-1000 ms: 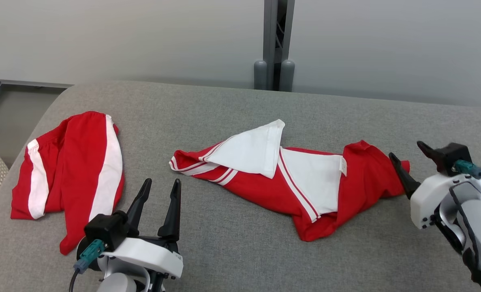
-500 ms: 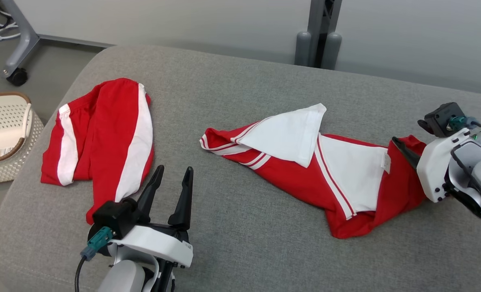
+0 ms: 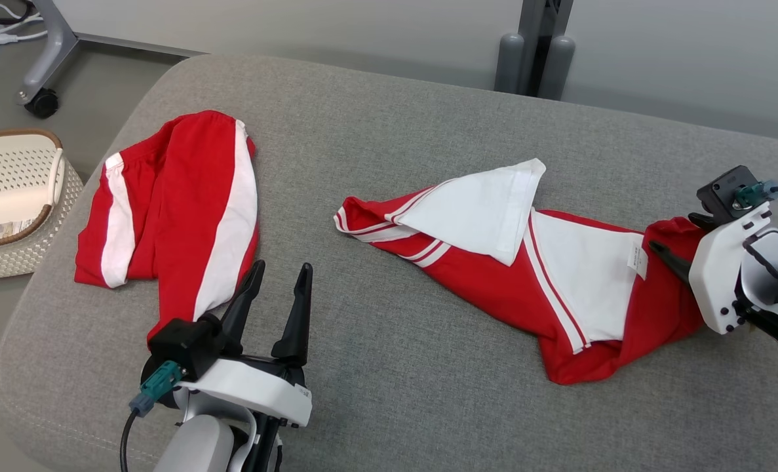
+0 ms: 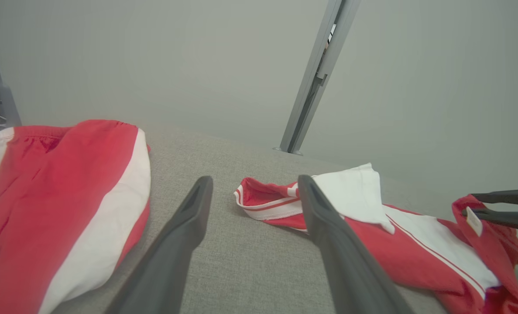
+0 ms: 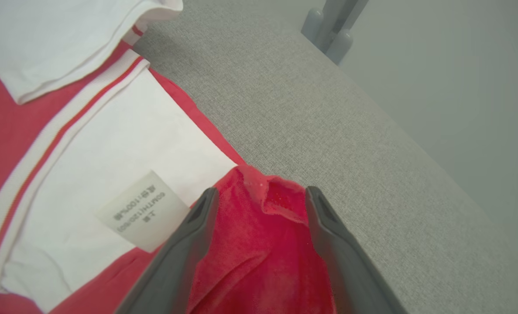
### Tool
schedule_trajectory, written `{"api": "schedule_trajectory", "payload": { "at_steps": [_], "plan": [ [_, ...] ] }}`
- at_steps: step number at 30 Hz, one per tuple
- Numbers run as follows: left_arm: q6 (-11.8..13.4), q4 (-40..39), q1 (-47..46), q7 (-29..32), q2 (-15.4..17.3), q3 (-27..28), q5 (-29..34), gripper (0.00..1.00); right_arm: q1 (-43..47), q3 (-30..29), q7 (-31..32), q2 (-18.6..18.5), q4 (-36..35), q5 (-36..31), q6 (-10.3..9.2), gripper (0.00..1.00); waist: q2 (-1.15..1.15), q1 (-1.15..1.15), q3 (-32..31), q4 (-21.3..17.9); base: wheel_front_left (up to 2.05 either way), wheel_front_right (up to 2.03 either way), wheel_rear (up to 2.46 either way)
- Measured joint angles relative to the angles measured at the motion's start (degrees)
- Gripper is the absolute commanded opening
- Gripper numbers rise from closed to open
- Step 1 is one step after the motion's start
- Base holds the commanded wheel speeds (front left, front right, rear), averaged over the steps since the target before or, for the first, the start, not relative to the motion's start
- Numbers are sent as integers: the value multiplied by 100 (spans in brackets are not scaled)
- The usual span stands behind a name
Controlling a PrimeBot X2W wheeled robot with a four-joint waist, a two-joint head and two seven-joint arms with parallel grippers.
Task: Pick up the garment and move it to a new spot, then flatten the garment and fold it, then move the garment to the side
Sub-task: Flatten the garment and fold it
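The crumpled red and white garment lies across the middle and right of the grey padded surface, a white label showing near its right end. My right gripper is open at that right end. In the right wrist view its fingers straddle a raised red fold of the garment without closing on it. My left gripper is open above bare padding at the near left, short of the garment's left tip. In the left wrist view its fingers hold nothing.
A second red garment with white stripes lies folded at the left of the surface. A white perforated basket stands on the floor past the left edge. A grey post rises behind the far edge, and a wheeled frame leg stands at the far left.
The head camera has swung left, shifting the whole picture. My right gripper has come in over the garment's right end, still open. The left gripper has barely moved.
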Motion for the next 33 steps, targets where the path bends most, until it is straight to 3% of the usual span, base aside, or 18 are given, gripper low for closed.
{"api": "schedule_trajectory", "payload": {
  "at_steps": [22, 23, 24, 25, 33],
  "plan": [
    [-33, 42, -73, 0, 0, -27, 37, 100, -137, 343, -272, 153, 337, 304, 0, 100, 0, 0, 121, 107, 0, 0, 0],
    [-33, 41, -80, 0, 0, -23, 37, 100, -137, 344, -252, 157, 337, 322, 0, 56, 0, 0, 127, 121, 0, 0, 0],
    [-33, 40, -85, 0, 0, -18, 36, 100, -137, 346, -223, 162, 334, 355, 0, 25, 0, 0, 136, 133, 0, 0, 0],
    [-33, 40, -87, 0, 1, -15, 35, 100, -137, 348, -216, 165, 330, 359, 0, 0, 0, 0, 144, 144, 0, 0, 0],
    [-24, 48, -92, 0, 0, -1, 16, 100, -147, 356, -235, 165, 379, 407, 0, 0, 0, 0, 136, 168, 0, 0, 0]
  ]
}}
